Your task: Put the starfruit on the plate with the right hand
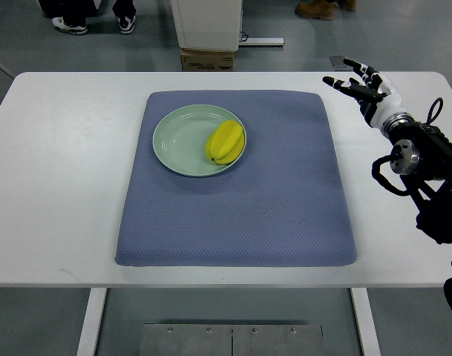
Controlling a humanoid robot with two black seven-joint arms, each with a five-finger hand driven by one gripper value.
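A yellow starfruit (226, 142) lies on the right part of a pale green plate (178, 139). The plate rests on a blue-grey mat (240, 208) in the middle of the white table. My right hand (357, 84) hovers at the table's far right, well away from the plate, with its fingers spread and nothing in them. Its black forearm runs down the right edge of the view. The left arm does not show.
The white table (55, 185) carries only the mat and plate. Beyond its far edge stand a cardboard box (207, 59) under a white cabinet, and people's shoes (92, 22) on the grey floor.
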